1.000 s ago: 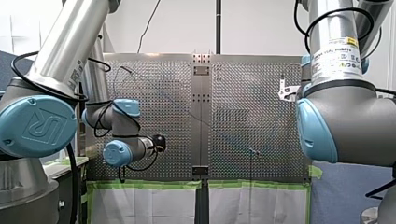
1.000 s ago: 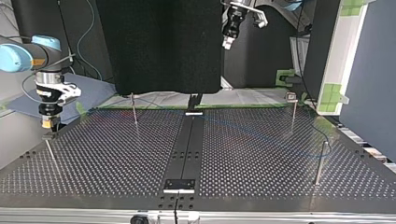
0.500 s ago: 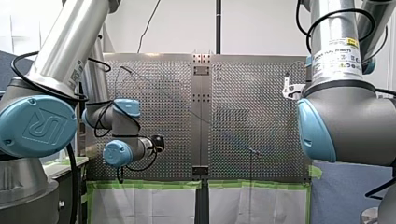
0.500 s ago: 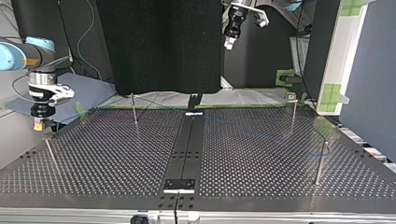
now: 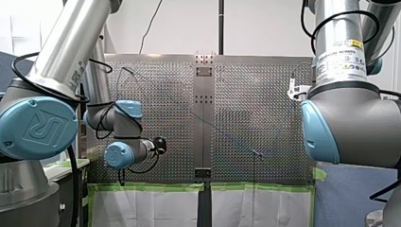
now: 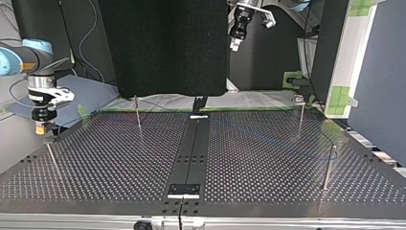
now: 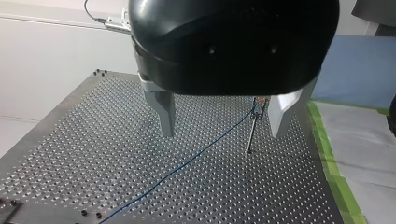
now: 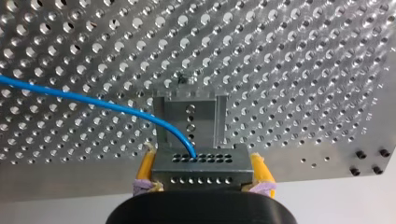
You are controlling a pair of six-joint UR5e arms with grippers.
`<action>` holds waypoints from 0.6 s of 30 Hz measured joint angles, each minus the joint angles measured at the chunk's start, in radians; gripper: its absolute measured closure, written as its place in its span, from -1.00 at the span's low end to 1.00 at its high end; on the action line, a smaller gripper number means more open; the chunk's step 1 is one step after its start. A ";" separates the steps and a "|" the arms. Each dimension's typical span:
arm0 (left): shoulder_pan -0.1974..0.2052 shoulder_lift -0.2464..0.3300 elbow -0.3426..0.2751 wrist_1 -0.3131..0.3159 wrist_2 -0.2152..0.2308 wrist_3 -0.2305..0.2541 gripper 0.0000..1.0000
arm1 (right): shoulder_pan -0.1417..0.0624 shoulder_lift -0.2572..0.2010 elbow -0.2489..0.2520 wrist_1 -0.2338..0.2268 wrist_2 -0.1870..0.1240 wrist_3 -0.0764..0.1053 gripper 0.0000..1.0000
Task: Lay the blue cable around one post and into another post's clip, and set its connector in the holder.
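Note:
In the right wrist view my right gripper is shut on a metal connector block, held between yellow pads. The blue cable leaves the block's face and curves off over the perforated table. A U-shaped metal holder stands just ahead of the block. Across the table, my left gripper hangs high with its metal fingers open and empty. Below them the blue cable runs to a thin post with a clip. In the top view my right gripper hovers at the left edge.
Thin posts stand on the perforated table, with another below my right gripper. A dark centre strip divides the plate. Green tape lines the near edge in the front view.
My right gripper has shifted toward the top view's left edge with the connector, then nearly stopped. My left arm has stayed still.

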 joint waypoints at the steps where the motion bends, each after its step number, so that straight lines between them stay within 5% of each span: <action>1: 0.000 0.000 0.000 0.000 0.000 0.000 -1.00 | 0.000 0.001 -0.001 0.001 -0.004 0.000 1.00; 18: -0.001 0.000 0.000 -0.003 0.001 0.000 -1.00 | 0.006 0.033 -0.034 0.018 -0.027 0.006 1.00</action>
